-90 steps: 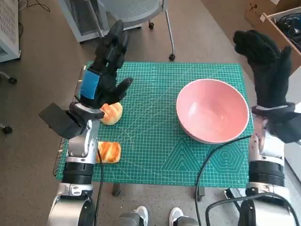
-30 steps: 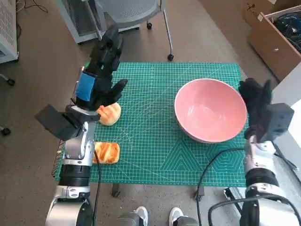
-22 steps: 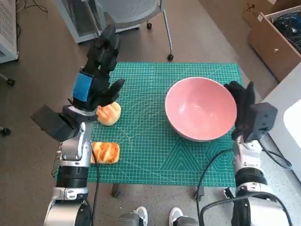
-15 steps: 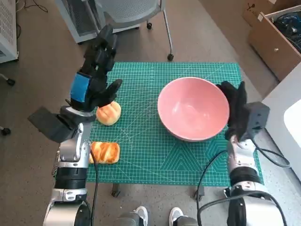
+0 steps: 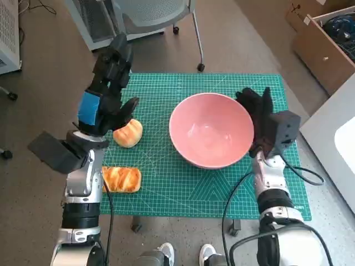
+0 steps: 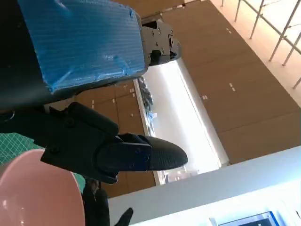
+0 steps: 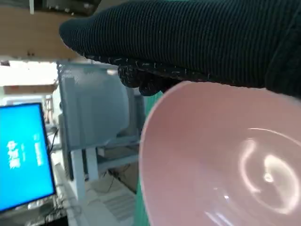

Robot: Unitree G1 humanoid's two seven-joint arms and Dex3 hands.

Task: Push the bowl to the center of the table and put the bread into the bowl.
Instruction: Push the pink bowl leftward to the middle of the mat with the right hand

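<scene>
The pink bowl (image 5: 211, 129) stands empty on the green mat (image 5: 166, 183), a little right of the middle. My right hand (image 5: 259, 118) presses its flat gloved fingers against the bowl's right rim; the right wrist view shows the bowl (image 7: 221, 160) close under the glove (image 7: 188, 42). A round bread roll (image 5: 128, 133) lies at the mat's left side, and a flat braided bread (image 5: 121, 179) lies nearer the front left edge. My left hand (image 5: 107, 88) hovers raised above the round roll with fingers spread, holding nothing. A bit of the bowl (image 6: 37, 193) shows in the left wrist view.
An office chair base (image 5: 161, 22) stands behind the table. A cardboard box (image 5: 327, 33) sits at the far right on the floor. A black cable (image 5: 238, 188) hangs across the mat's front right. A monitor (image 7: 21, 155) shows in the right wrist view.
My right hand came down beside the bowl and has pushed it leftward across the mat toward the middle. The left hand stays raised over the round roll.
</scene>
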